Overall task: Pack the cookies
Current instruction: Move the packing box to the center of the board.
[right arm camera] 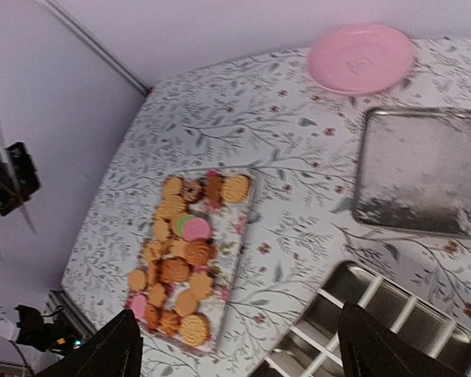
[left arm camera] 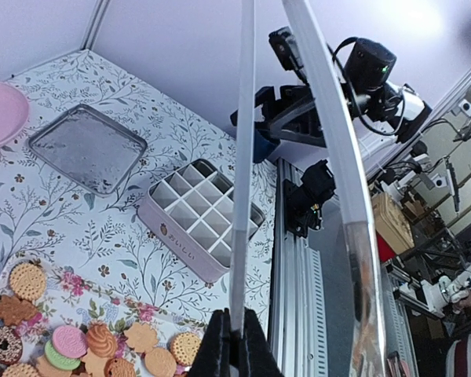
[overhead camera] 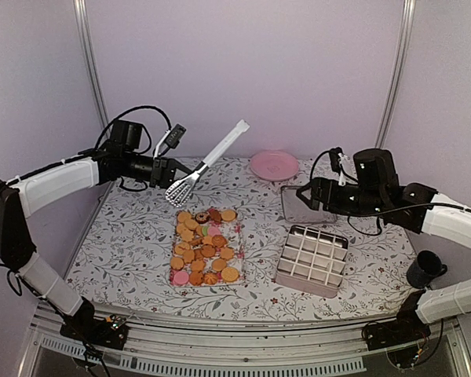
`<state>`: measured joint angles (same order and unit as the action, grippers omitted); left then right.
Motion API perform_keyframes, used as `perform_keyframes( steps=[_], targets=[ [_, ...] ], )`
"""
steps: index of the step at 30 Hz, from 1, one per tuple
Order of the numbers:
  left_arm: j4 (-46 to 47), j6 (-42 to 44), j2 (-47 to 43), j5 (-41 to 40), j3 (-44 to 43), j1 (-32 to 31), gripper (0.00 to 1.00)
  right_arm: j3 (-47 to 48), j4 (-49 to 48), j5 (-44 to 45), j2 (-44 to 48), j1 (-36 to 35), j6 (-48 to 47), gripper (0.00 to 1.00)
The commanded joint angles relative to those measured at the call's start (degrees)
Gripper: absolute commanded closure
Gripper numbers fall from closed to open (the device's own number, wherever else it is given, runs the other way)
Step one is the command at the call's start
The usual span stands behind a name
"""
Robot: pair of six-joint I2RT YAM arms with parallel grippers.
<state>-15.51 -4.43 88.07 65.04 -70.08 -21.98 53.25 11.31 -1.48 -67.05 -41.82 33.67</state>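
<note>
The cookies (overhead camera: 206, 246) lie crowded on a floral tray (overhead camera: 237, 236) at the table's middle: mostly golden-orange, a few pink, green and dark brown. My left gripper (overhead camera: 180, 170) hovers beyond the tray's far end, shut on one arm of long metal tongs (overhead camera: 208, 161). In the left wrist view the fingers (left arm camera: 235, 339) pinch that arm of the tongs (left arm camera: 242, 157), with cookies (left arm camera: 102, 343) below. My right gripper (overhead camera: 307, 193) is open and empty above the table. In the right wrist view its gripper (right arm camera: 239, 361) is spread wide over the cookies (right arm camera: 184, 251) and the divided box (right arm camera: 377, 322).
A lavender tin with a white grid of compartments (overhead camera: 312, 259) stands right of the tray. Its shiny lid (overhead camera: 302, 206) lies behind it. A pink plate (overhead camera: 274, 164) sits at the back, and a dark cup (overhead camera: 424, 269) at the right edge by my right arm.
</note>
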Motion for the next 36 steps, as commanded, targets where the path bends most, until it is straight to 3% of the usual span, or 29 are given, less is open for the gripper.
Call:
perform_keyframes(
  steps=[1, 7, 10, 15, 22, 27, 36],
  targets=[
    [1.6, 1.3, -1.9, 0.0, 1.1, 0.4, 1.00, -3.2, 31.5, 17.9, 4.7, 4.2, 3.9, 0.15],
    [1.1, 1.6, -1.8, -0.3, 0.9, 0.4, 1.00, -3.9, 39.4, 22.0, 5.0, 7.0, 8.7, 0.23],
    [0.5, 2.3, -2.2, -0.7, 0.6, 0.4, 1.00, -1.3, 43.1, 22.8, 2.3, 7.0, 10.6, 0.39],
    [-0.1, 3.1, -2.5, -1.1, 0.3, 0.4, 1.00, -4.8, 40.8, 20.5, -0.3, 7.3, 13.2, 0.62],
    [-1.5, 4.3, -2.6, -1.3, -1.1, 0.4, 1.00, -11.4, 35.1, 20.0, -2.1, 7.9, 21.3, 0.70],
    [-1.7, 4.6, -2.6, -1.5, -1.4, 0.4, 1.00, -14.3, 29.8, 17.8, -4.7, 8.0, 22.1, 0.72],
    [-2.4, 5.8, -2.5, -2.6, -1.7, 0.4, 1.00, -12.4, 13.6, 6.1, -15.2, 7.8, 21.0, 0.83]
  ],
)
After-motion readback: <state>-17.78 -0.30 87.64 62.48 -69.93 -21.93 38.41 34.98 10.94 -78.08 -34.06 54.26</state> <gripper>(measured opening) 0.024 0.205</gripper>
